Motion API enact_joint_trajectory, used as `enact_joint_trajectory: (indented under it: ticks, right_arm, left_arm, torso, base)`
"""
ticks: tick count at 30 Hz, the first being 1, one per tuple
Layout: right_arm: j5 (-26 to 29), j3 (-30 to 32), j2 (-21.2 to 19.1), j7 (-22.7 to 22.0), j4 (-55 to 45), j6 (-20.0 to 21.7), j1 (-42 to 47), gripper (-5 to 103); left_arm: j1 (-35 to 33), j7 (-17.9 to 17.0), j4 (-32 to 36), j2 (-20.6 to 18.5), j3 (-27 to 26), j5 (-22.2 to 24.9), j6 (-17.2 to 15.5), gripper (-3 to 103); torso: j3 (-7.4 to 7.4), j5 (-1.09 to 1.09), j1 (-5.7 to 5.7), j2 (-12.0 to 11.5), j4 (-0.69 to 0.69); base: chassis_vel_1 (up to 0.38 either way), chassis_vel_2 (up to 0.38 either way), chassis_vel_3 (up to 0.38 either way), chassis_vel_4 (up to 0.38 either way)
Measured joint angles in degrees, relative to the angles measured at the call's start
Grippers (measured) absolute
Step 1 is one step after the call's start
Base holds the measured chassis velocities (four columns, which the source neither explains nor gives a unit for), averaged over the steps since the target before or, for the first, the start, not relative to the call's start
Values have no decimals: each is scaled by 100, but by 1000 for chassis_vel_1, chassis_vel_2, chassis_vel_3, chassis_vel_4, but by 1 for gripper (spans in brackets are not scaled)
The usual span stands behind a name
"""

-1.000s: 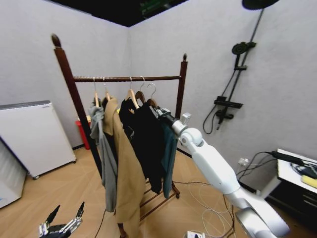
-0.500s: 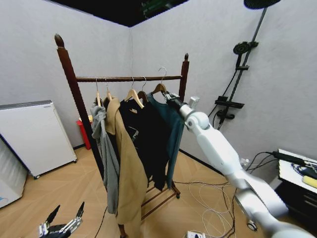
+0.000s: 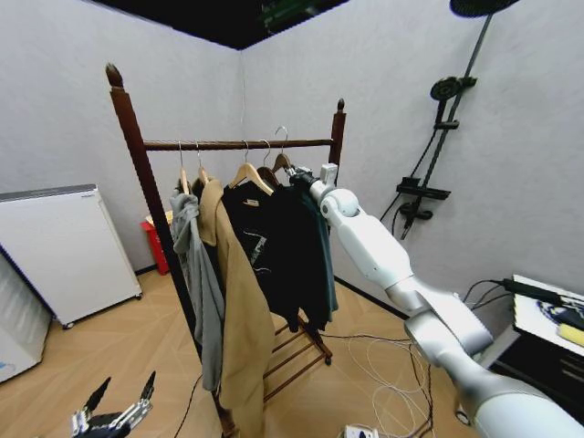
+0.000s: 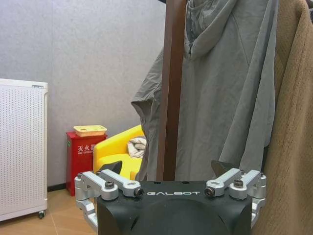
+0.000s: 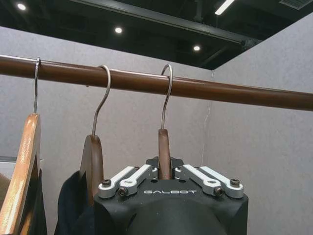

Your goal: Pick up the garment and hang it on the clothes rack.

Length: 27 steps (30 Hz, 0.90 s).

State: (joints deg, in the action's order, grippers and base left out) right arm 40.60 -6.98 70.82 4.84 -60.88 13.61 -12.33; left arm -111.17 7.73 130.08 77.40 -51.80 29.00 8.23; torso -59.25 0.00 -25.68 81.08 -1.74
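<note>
The right pincer [image 5: 165, 172] was pinched on the wooden neck of the hanger [image 5: 164, 152] that carried the garment [image 3: 321, 237], its fingers [image 5: 128, 177] pressed in from either side of the wood. From the head camera that pincer [image 3: 299, 177] sat at the end of the outstretched right arm, up near the rack's far post at about one o'clock, with the garment hanging straight below it as the end item in the row. The right wrist camera showed what the head camera left small: the hanger's metal hook [image 5: 167, 95] curved over the top bar [image 5: 205, 88] of the clothes rack [image 3: 137, 173], just beside the hook of the neighbouring black coat [image 3: 278, 242]. Farther along the bar hung a tan coat [image 3: 233, 310] and a grey hoodie [image 3: 196, 274]. The left pincer [image 3: 114, 412] hung low at seven o'clock, fingers spread; its wrist camera faced the near post and the hoodie, its fingers [image 4: 105, 182] apart around nothing.
</note>
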Motion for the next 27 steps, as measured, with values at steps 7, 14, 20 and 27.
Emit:
enact_joint_trajectory:
  ticks: [7,14,20,27]
  right_arm:
    - [43,119,-266,-162,-642,266,367,18]
    - [104,640,-1135,-345,-1331,305,1101,45]
    - [467,1594,-2020,-813,-2904,289,2668,67]
    - [670,3647,-2604,-1528,-5434,274,5694,94]
  left_arm:
    - [0,0,0,0,0,0,0,100]
    - [0,0,0,0,0,0,0,100]
    - [0,1,0,1,0,0,0,100]
    - [0,1,0,0,0,0,0,100]
  torso:
    - [1,-1,1,0,2]
    - [1,3,1,0,1]
    - [1,4,0,-1,0]
    - [4,-3,3,1,-1]
  base:
    - [0,0,0,0]
    - [0,0,0,0]
    - [0,0,0,0]
    - [0,0,0,0]
